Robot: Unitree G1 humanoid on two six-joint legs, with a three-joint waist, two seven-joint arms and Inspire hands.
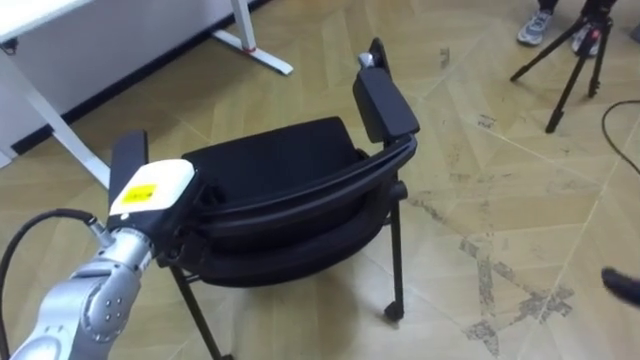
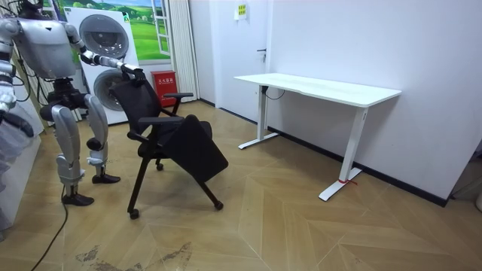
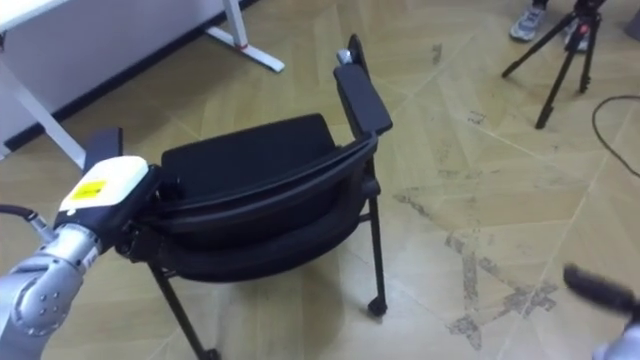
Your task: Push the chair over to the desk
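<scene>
A black chair point(image 1: 290, 190) with armrests and small wheels stands on the wood floor right in front of me, its seat facing away. In the room view the chair's back leans toward me. My left hand point(image 1: 150, 190) lies on the left end of the backrest's top rim, its dark fingers curled over the rim; it is seen as the left hand point(image 2: 135, 74) at the top of the backrest in the room view. My right hand point(image 3: 597, 289) hangs low at my right side with straight fingers, away from the chair.
A white desk point(image 2: 320, 89) stands beyond the chair by the wall; its leg point(image 1: 250, 40) is at the top of the eye view. A tripod point(image 1: 575, 60) and a person's shoes point(image 1: 535, 28) are ahead on the right. Washing machines point(image 2: 105, 38) stand behind me.
</scene>
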